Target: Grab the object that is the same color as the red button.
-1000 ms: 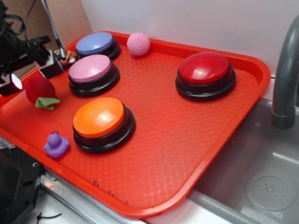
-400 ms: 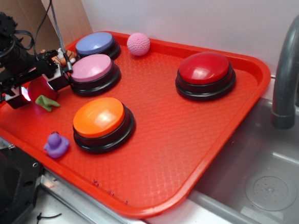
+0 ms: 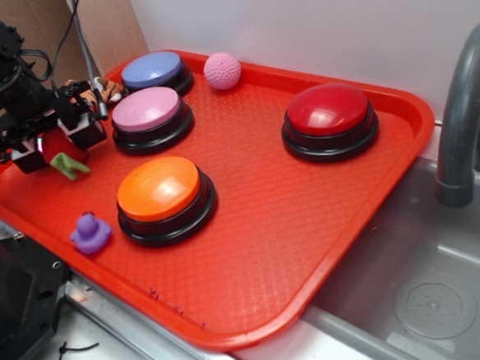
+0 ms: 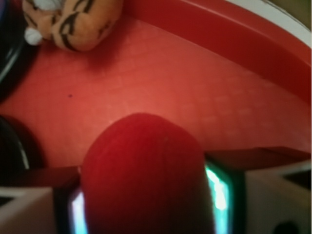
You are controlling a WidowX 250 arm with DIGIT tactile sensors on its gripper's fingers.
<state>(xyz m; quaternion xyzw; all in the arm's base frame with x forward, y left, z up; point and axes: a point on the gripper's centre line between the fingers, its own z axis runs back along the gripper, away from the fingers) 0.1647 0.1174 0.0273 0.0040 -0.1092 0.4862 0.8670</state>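
Since the earlier frames the gripper (image 3: 49,142) had dropped and closed in around the fruit (image 3: 56,147), which no longer sat clear beside it.
Fingers (image 4: 229,192) flanked the fruit (image 4: 146,180) on both sides, pressed to its flanks in the wrist view: clamped on it, jaws narrowed to its width. Green leaf (image 3: 68,165) stuck out below, toward the tray's (image 3: 327,248) front. Fruit remained at the tray's left end, just beside the pink button (image 3: 149,116). Tray also held the red button (image 3: 330,118) well apart at right, orange button (image 3: 165,197), blue button (image 3: 156,71), pink ball (image 3: 222,70), purple duck (image 3: 90,232) and tiger toy (image 4: 73,22). Other items unmoved.
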